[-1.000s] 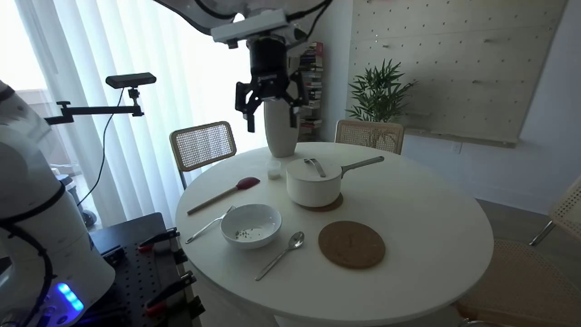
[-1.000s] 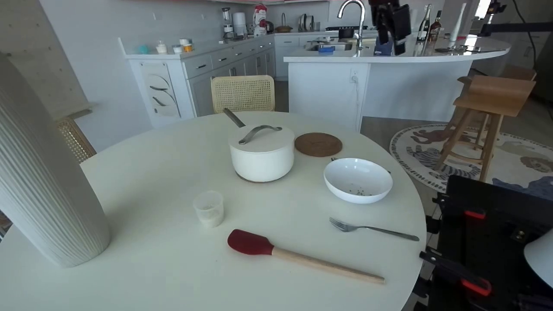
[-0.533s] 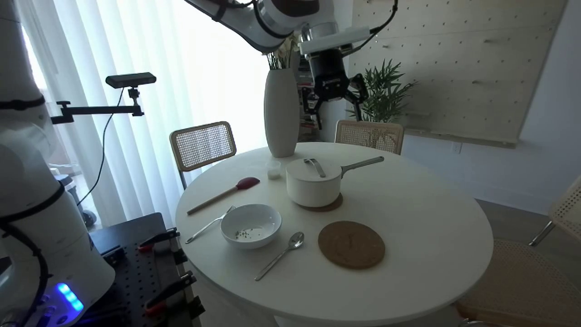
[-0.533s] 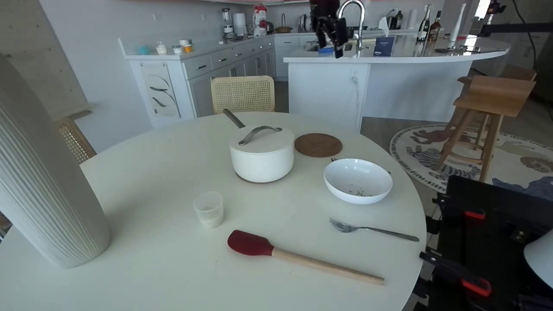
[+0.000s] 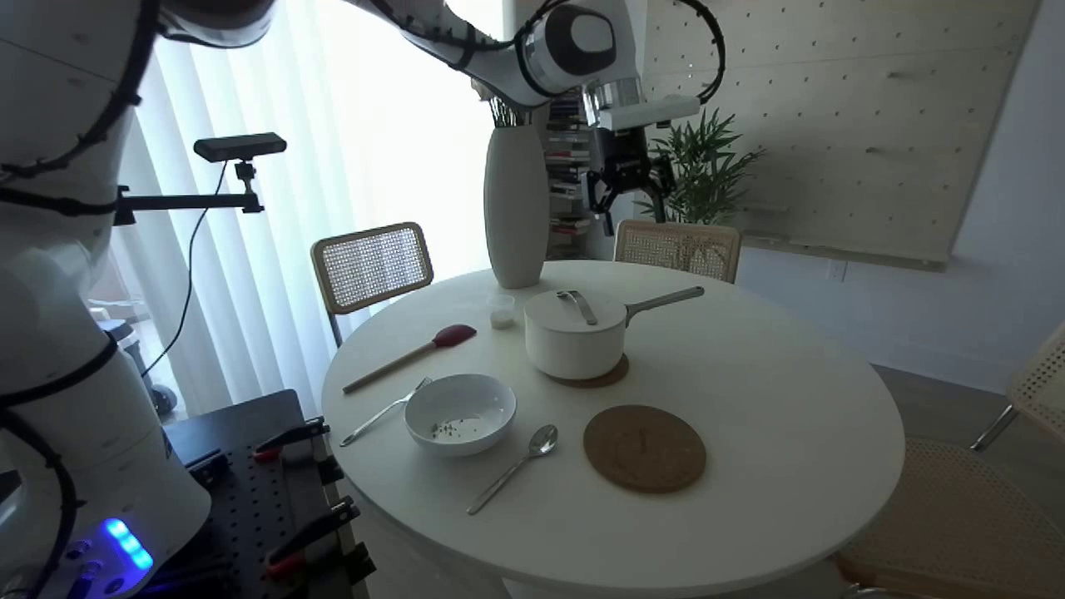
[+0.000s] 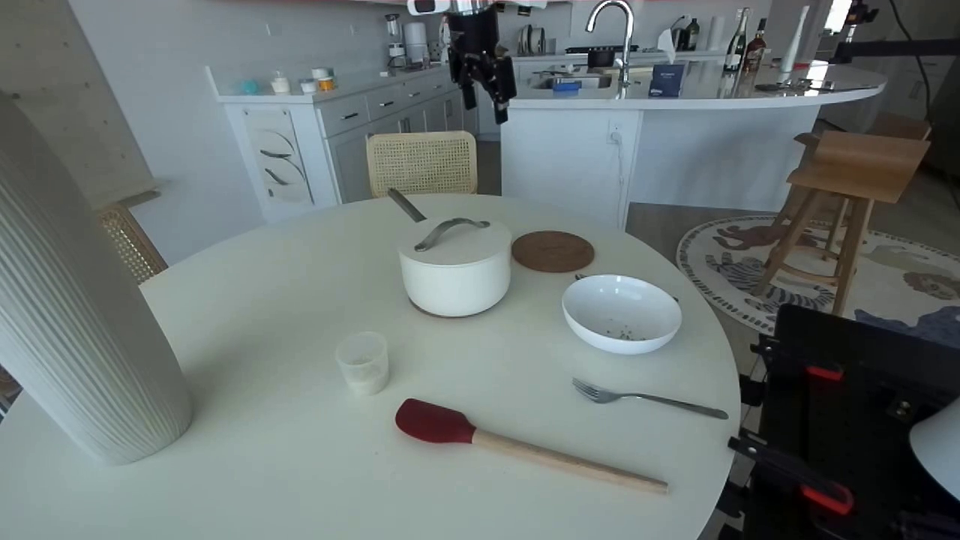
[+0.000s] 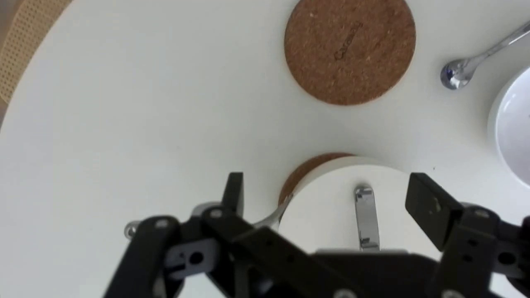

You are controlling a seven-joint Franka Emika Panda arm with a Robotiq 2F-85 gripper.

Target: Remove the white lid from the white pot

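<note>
Two fingers [image 7: 430,207] wide apart on the gripper [image 5: 634,222], clutching only air. Well above the table [image 5: 782,399], pointing down, apart from the lid [image 6: 471,246]. Lid on the pot [image 6: 456,286], seated flat across its top, with a gray strap [image 7: 367,219] arching over the middle; in the wrist view, strap framed between the fingers, yet well below them. Pot upright on a mat [image 5: 614,373], near the table's middle, with long handle [image 5: 666,299] pointing away from the bowl [image 6: 611,300]. Near the pot, a second mat [image 7: 350,70], brown and round, flat on the table, with dark lettering [image 7: 348,40] along its centre. Bowl upright, white, with dark specks [image 5: 448,429] in the bottom. To one side of it, between bowl and second mat, a spoon [image 7: 468,66]; to the opposite side, a fork [image 6: 646,397], apart from the bowl in an exterior view. Past the fork, a spatula [image 6: 525,449] lying flat, red at the head and wooden along the shaft. Near the red head and the pot, a translucent cup [image 6: 363,361], upright. Behind the cup in an exterior view, a tall vase [image 5: 516,208], also standing upright on the table. Around the table, chairs [image 5: 374,262] with woven backs.
</note>
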